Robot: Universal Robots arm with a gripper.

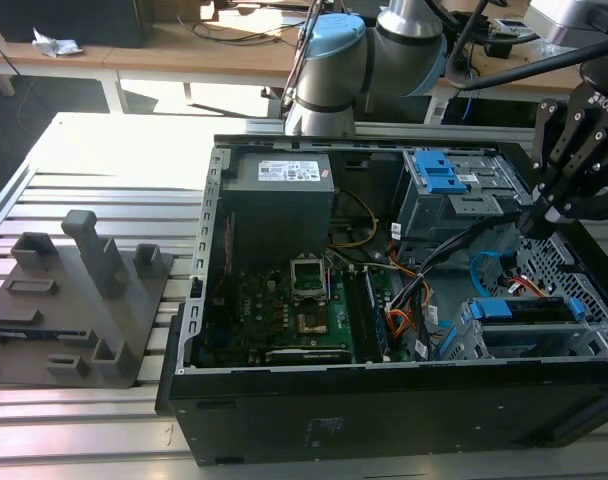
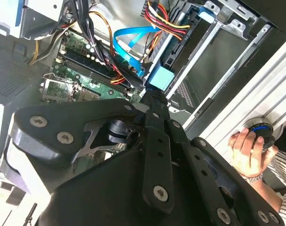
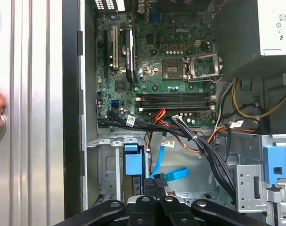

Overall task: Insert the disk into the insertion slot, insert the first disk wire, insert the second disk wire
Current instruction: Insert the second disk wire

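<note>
The disk [image 1: 529, 311] in its blue carrier lies inside the insertion slot [image 1: 514, 346], the silver perforated cage at the case's front corner on the exterior view's right. One blue carrier tab [image 3: 132, 163] [image 2: 159, 77] shows in both wrist views. My gripper [image 1: 531, 224] [image 3: 155, 187] [image 2: 150, 96] hangs just above the cage with its fingers pressed together. A flat blue disk wire [image 3: 170, 174] [image 2: 128, 48] loops below the fingertips, clear of them.
Black, orange and red cable bundles [image 3: 199, 143] cross beside the cage. The motherboard [image 3: 162, 70] lies beyond, with the power supply [image 1: 284, 200] and an upper bay with a blue latch [image 1: 439, 175] further off. A person's hand [image 2: 246, 148] rests on a knob on the table.
</note>
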